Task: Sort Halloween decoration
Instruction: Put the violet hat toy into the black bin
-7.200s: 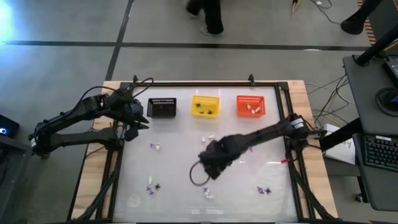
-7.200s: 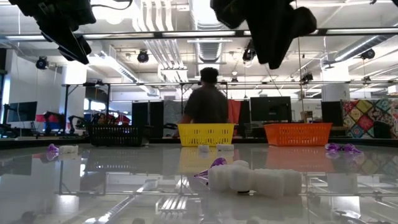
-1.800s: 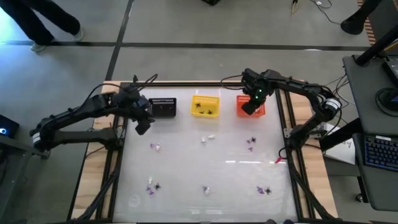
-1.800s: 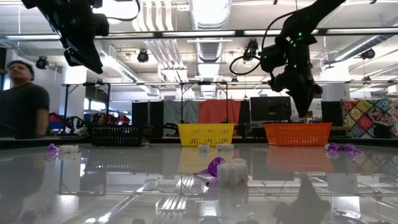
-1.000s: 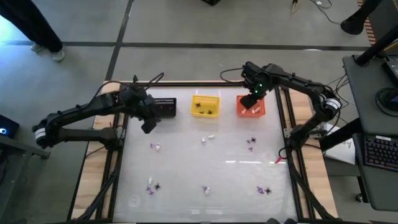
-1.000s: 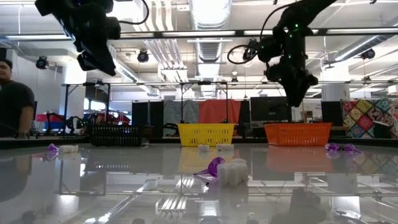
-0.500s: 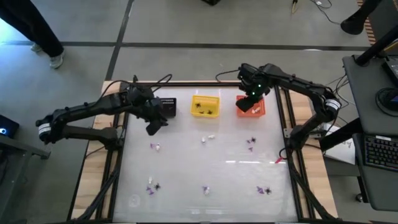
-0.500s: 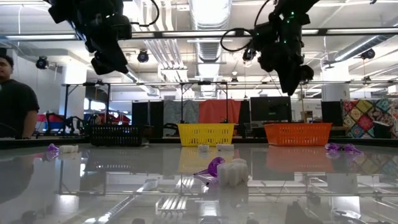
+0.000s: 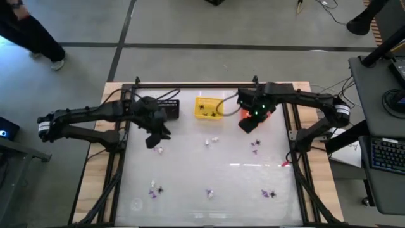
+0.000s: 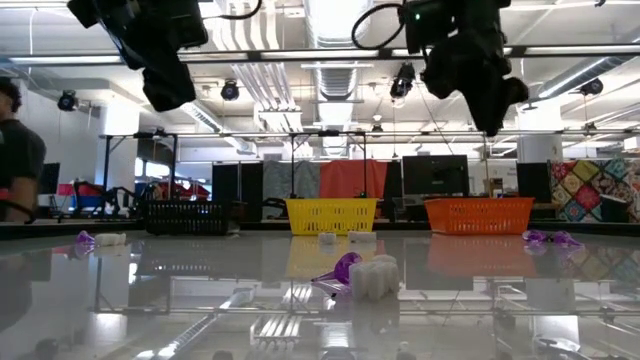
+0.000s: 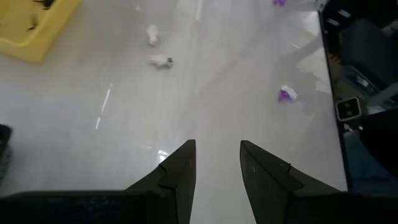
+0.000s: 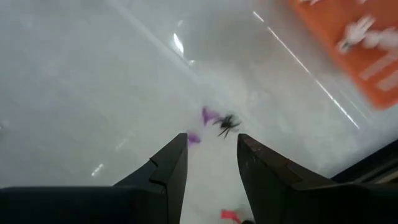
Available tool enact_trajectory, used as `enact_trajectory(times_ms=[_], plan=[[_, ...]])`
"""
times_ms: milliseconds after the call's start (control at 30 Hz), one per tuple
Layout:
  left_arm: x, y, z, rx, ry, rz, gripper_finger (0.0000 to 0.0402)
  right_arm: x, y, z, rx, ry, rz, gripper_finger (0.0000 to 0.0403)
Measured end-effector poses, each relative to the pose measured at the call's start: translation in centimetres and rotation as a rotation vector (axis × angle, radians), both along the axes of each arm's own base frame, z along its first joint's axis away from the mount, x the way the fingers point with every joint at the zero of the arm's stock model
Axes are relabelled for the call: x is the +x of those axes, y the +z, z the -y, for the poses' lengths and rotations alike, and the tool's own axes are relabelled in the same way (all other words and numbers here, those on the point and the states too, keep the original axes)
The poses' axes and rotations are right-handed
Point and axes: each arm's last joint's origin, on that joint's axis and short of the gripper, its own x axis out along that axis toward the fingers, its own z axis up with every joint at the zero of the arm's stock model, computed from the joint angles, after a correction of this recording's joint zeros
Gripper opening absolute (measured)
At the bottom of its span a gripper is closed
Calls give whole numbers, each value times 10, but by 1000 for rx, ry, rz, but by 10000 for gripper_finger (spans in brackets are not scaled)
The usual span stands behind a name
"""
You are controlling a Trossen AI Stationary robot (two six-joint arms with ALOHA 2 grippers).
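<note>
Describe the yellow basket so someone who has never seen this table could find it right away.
Look along the far edge of the table, where three small plastic baskets stand in a row. The yellow basket is the middle one, between the black basket and the orange basket. It alone is yellow, with a few small dark trinkets lying inside.

The left gripper hangs above the bench with its fingers parted and nothing between them. Directly ahead of these fingers the surface is bare; two white trinkets and a purple trinket lie farther ahead. The yellow basket stands off to one side. The right gripper hangs clear of the surface, fingers apart and empty. A purple-and-black cluster lies just ahead of them, with the orange basket beyond.
</note>
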Motion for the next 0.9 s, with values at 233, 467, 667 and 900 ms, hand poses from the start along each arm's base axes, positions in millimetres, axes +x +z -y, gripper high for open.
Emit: enact_trajectory(times_ms=[233, 467, 667, 900], plan=[[-1, 3, 16, -20, -55, 9, 107, -1, -16, -38, 9, 38, -90, 130], [-1, 19, 29, -37, -100, 43, 107, -10, -52, -63, 7, 1, -210, 130], [-1, 36, 33, -27, -119, 63, 107, -12, -81, -78, 2, -26, -173, 130], [-5, 39, 33, -10, -123, 44, 107, -14, -106, -83, 2, -72, -133, 130]])
